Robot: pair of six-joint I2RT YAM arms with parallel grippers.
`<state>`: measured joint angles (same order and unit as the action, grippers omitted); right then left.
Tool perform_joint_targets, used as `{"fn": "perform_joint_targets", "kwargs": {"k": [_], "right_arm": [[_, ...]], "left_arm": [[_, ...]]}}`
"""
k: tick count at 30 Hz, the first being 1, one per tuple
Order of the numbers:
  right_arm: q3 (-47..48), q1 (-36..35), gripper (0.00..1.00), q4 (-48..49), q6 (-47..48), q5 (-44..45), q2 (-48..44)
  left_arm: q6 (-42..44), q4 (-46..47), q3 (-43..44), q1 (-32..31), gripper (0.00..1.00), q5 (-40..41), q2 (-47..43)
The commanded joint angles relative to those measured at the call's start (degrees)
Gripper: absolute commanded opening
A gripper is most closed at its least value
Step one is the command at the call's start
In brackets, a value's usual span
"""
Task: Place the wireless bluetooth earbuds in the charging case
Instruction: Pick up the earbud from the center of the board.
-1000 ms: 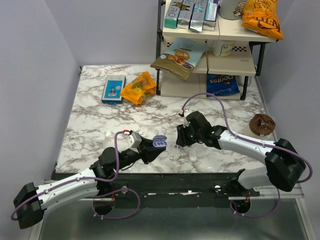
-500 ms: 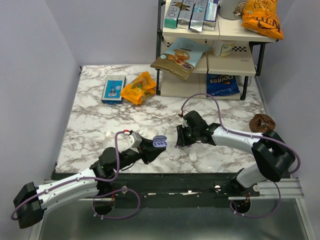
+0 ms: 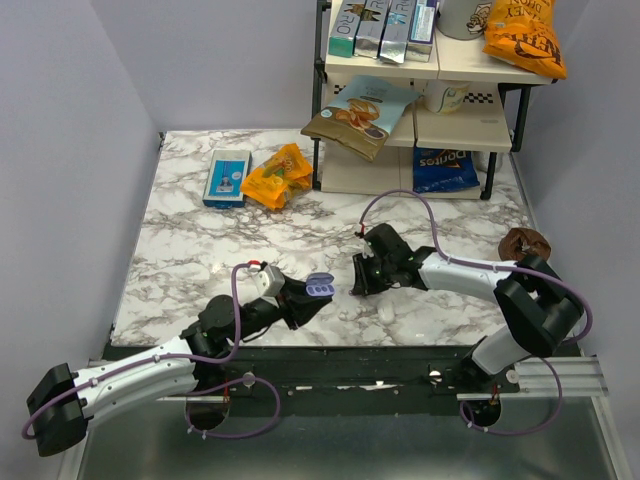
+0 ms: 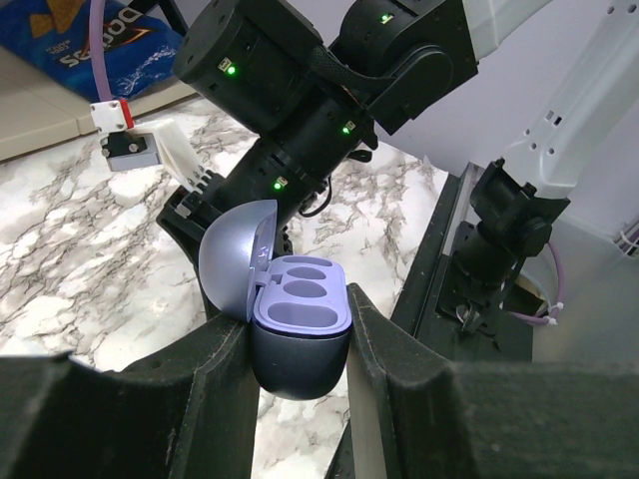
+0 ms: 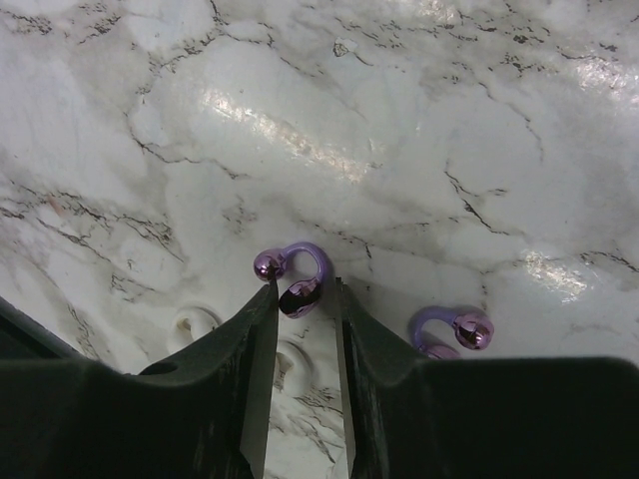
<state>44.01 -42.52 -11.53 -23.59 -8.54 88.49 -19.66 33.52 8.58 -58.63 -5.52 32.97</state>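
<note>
My left claw [image 4: 300, 324] pinches the open case [image 4: 298, 361]. My right claw [image 5: 305, 299] straddles one earbud [image 5: 300, 295], grip unclear. A blue bag [image 3: 445, 168] reads Doritos.

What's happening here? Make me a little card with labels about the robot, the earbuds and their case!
Left end effector: shut on the case, held up off the table
Case: lid open, both slots empty
Right end effector: down at the table, straddling one earbud; grip unclear
Other earbud: lying loose on the table nearby
Earbuds in case: none yet
</note>
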Motion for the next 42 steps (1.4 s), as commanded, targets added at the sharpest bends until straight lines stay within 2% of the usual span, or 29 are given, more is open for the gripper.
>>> {"fn": "perform_joint_targets", "kwargs": {"k": [1, 4, 9, 16, 24, 31, 42], "right_arm": [[1.08, 0.25, 0.46, 1.51, -0.75, -0.61, 0.28], [1.34, 0.42, 0.60, 1.34, -1.19, -0.26, -0.25], [2.04, 1.56, 0.62, 1.16, -1.89, -1.30, 0.19], [2.92, 2.44, 0.44, 1.25, -1.72, -2.98, 2.39], [2.14, 2.44, 0.43, 1.07, -1.63, -4.21, 2.92], [1.78, 2.44, 0.32, 1.25, -1.81, -4.65, 3.71], [0.38, 2.44, 0.25, 1.16, -1.98, -4.56, 3.44]], "left_arm": [[-0.47, 1.46, -0.23, -0.52, 0.00, 0.86, 0.16], [-0.55, 1.46, -0.23, -0.52, 0.00, 0.77, 0.25], [-0.64, 1.55, -0.23, -0.52, 0.00, 0.68, 0.43], [-0.47, 1.20, -0.32, -0.78, 0.00, 1.12, 0.08], [-0.29, 1.46, -0.32, -0.78, 0.00, 1.12, 0.51], [-0.47, 1.64, -0.32, -0.87, 0.00, 0.86, 1.04], [-0.73, 2.08, -0.67, -0.96, 0.00, 0.77, 1.04]]}}
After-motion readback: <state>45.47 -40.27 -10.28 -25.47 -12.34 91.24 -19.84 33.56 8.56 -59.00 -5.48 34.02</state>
